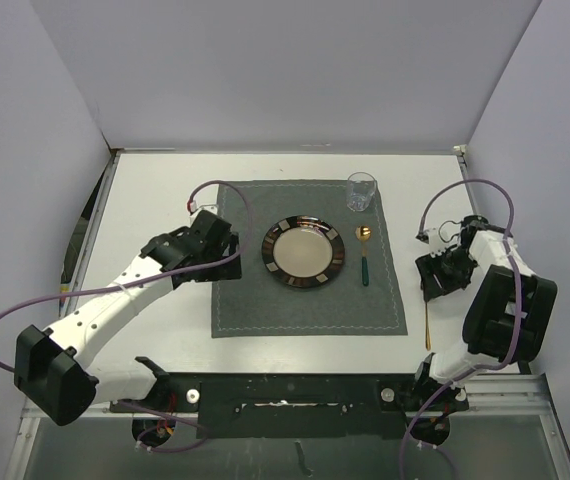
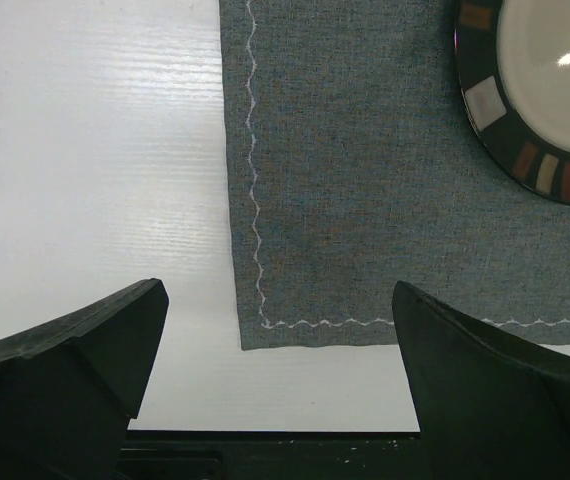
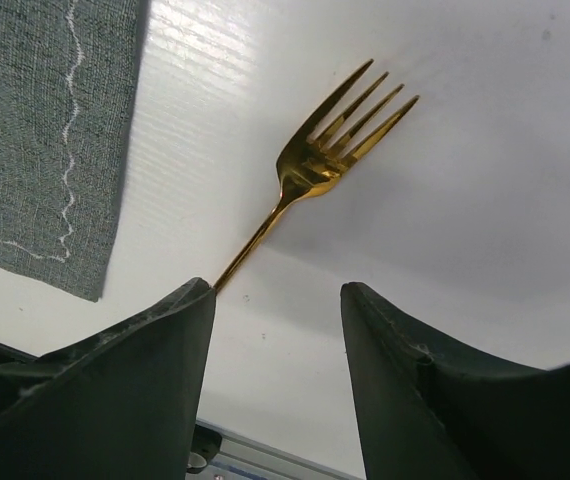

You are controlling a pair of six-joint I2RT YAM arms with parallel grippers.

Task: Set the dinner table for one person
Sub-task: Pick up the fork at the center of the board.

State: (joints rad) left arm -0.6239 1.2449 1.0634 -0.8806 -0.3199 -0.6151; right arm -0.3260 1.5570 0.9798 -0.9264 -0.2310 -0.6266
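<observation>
Matte white dinner table (image 1: pixel 155 190), stitched grey cloth placemat (image 1: pixel 305 310), slim four-tined gold fork (image 3: pixel 310 165)

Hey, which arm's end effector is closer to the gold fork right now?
Right. The right end effector hovers over the handle of the gold fork, off the right edge of the placemat; the left end effector is over its opposite, left edge.

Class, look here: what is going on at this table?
Two robot arms are setting a place for one. A grey placemat on the dinner table holds a plate, a green-handled spoon and a glass. The right gripper hangs open over a gold fork lying on the bare table beside the placemat, not yet gripped. The left gripper, open and empty, is over the placemat's left edge.
</observation>
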